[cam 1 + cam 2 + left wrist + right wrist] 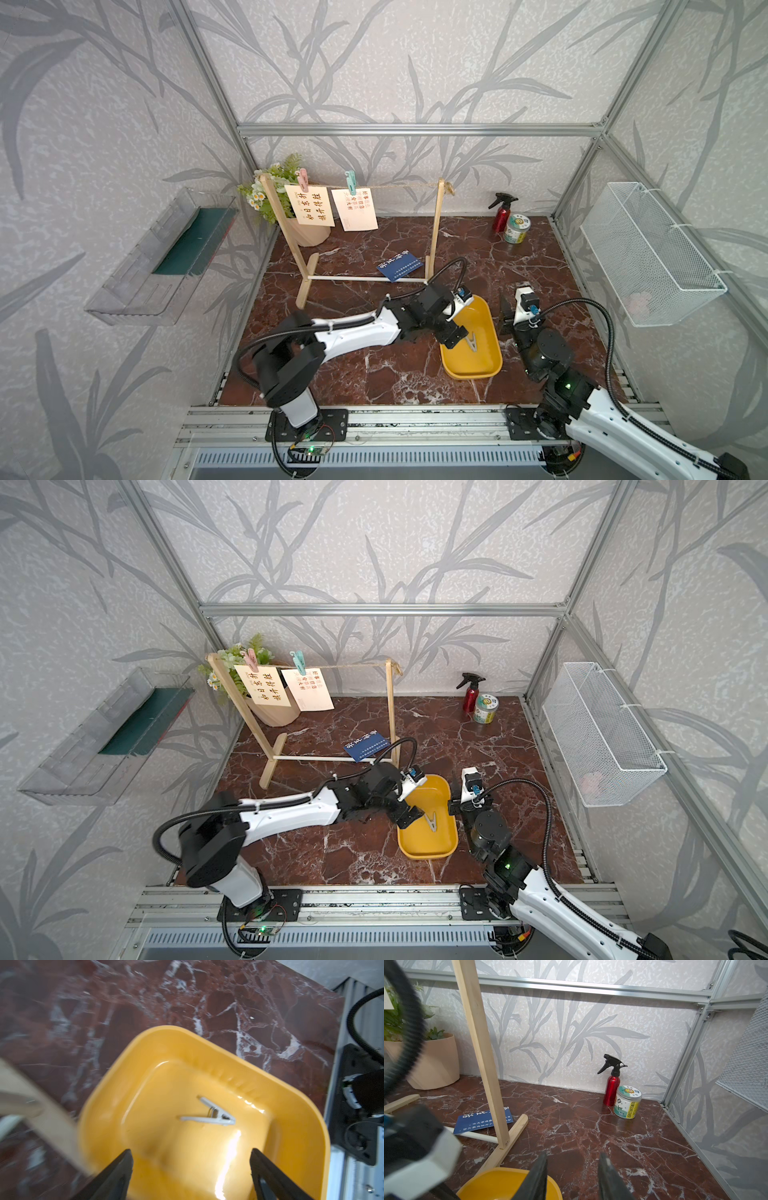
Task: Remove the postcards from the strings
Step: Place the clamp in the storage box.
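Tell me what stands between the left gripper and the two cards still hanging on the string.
Nothing visible blocks the open left gripper above the yellow tray from the cream card or pink-white card. The rack's right post stands close beside that path, and pegs clamp both cards to the string.

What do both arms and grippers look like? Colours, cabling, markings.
White shells on the left arm and right arm, with black joints. A black ribbed cable loops along each. The left gripper and right gripper have black tapered fingers. Blue plugs sit at the wrists.
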{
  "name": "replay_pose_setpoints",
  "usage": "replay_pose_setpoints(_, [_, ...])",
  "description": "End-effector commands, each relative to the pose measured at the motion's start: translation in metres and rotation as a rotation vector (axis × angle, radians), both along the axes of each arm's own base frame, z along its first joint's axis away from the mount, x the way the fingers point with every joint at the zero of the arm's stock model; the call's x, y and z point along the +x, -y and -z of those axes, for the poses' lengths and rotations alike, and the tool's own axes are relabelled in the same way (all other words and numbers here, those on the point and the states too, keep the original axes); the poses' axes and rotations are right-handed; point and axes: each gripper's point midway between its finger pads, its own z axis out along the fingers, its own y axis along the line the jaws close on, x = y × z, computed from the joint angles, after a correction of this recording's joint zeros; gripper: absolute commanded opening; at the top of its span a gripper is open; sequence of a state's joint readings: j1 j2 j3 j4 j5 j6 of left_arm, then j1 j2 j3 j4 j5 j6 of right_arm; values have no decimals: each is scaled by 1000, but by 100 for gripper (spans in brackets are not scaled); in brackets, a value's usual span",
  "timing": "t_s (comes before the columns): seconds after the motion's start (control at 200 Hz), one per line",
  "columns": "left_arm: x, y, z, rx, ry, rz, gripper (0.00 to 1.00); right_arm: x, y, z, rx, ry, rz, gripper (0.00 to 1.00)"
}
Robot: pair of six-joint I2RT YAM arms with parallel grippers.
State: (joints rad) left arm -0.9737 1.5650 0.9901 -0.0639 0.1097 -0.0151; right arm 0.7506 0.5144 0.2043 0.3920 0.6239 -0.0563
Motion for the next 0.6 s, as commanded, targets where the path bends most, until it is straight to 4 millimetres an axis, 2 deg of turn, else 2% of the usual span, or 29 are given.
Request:
replay_pose_setpoints(0.0, [41, -59, -26, 69, 248, -203, 88, 1, -7, 2, -22, 12, -33, 42])
replay_pose_setpoints(0.045, [51, -84, -22, 98, 252, -270, 88, 2, -9, -1, -25, 18, -40, 42])
replay_pose_setpoints(0.135, [72, -134, -2, 197, 212, -405, 89, 2, -12, -4, -35, 24, -53, 43])
replay_pose_setpoints(0.18, [80, -147, 0, 247, 246, -445, 89, 1, -13, -6, -36, 32, -60, 43])
replay_pose_setpoints(0.255, [94, -156, 3, 307, 270, -485, 90, 1, -12, -6, -34, 46, -61, 44])
replay_pose_setpoints(0.415, [122, -170, 29, 417, 222, -505, 95, -1, -15, -14, -33, 57, -79, 44])
replay_pose_setpoints(0.595, [146, -170, 43, 533, 209, -484, 97, -2, -15, -16, -29, 64, -91, 45])
